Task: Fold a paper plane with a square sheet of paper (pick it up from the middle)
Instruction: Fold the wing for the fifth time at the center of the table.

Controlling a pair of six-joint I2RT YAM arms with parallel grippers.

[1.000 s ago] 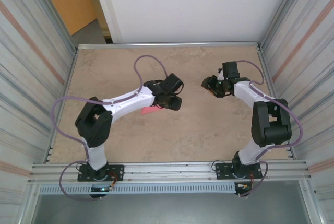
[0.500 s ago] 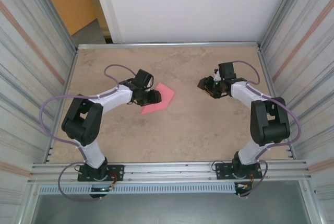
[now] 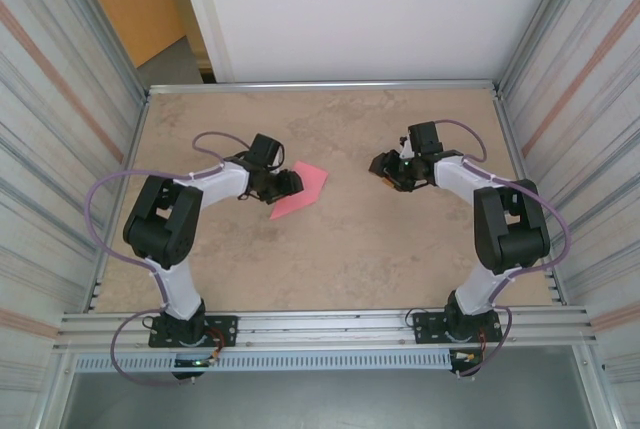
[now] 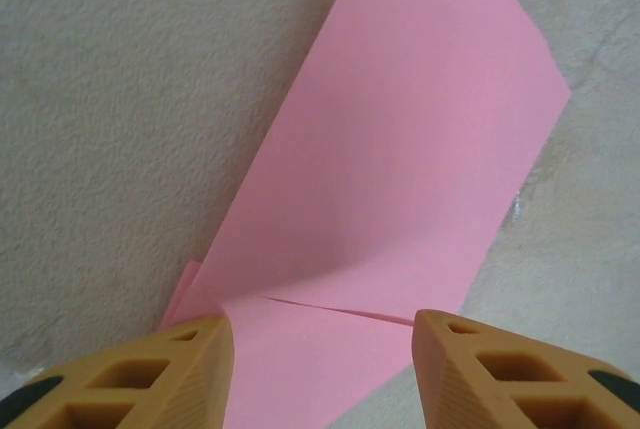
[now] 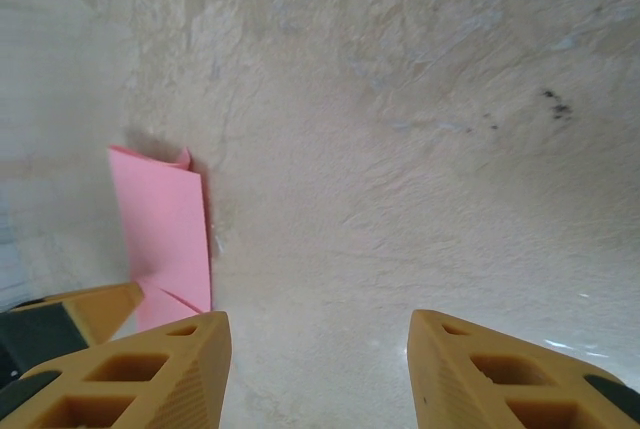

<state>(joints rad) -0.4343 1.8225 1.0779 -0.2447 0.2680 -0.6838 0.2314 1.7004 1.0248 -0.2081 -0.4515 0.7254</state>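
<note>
- The creased square sheet of paper [image 3: 305, 189] is laid flat at the tips of the left gripper [image 4: 320, 334], whose jaws are parted and empty.
- The right gripper [image 5: 318, 334], well apart from the left gripper, is likewise unclenched.
- The paper is judged light and limp; its middle is best pinched.

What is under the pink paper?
The pink paper lies on the beige table. It is folded, so a lower pink layer peeks out at one corner. Whatever the sheet covers beyond that cannot be seen.
</note>
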